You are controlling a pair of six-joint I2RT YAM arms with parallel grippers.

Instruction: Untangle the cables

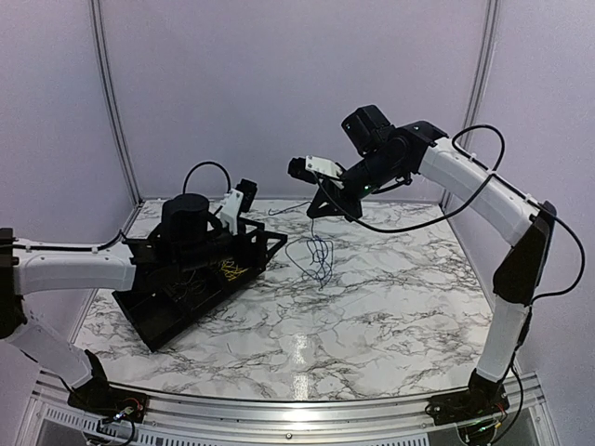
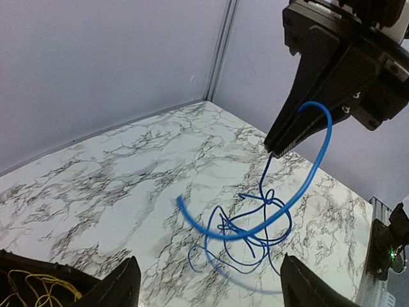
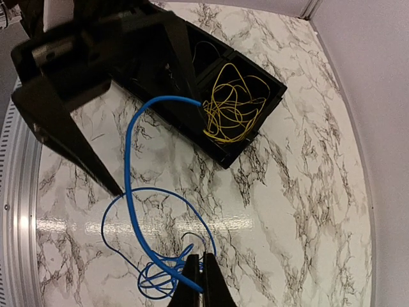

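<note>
My right gripper (image 1: 313, 215) is raised above the table's middle and shut on the blue cable (image 1: 319, 256). The cable hangs from its tips in a bunch of loops, with the lowest loops near or on the marble. In the right wrist view the fingers (image 3: 202, 259) pinch the blue cable (image 3: 131, 192). My left gripper (image 1: 275, 243) is open and empty, raised beside the tray, facing the hanging blue cable (image 2: 255, 224). Its jaws stand wide apart (image 2: 209, 265). The yellow cable (image 3: 227, 105) lies bundled in the black tray (image 1: 153, 325). I cannot make out the black cable.
The tray (image 3: 255, 126) sits at the table's left, under my left arm. The yellow cable also shows at the left wrist view's bottom left corner (image 2: 38, 284). White booth walls close the back and sides. A metal rail runs along the near edge (image 1: 297, 409).
</note>
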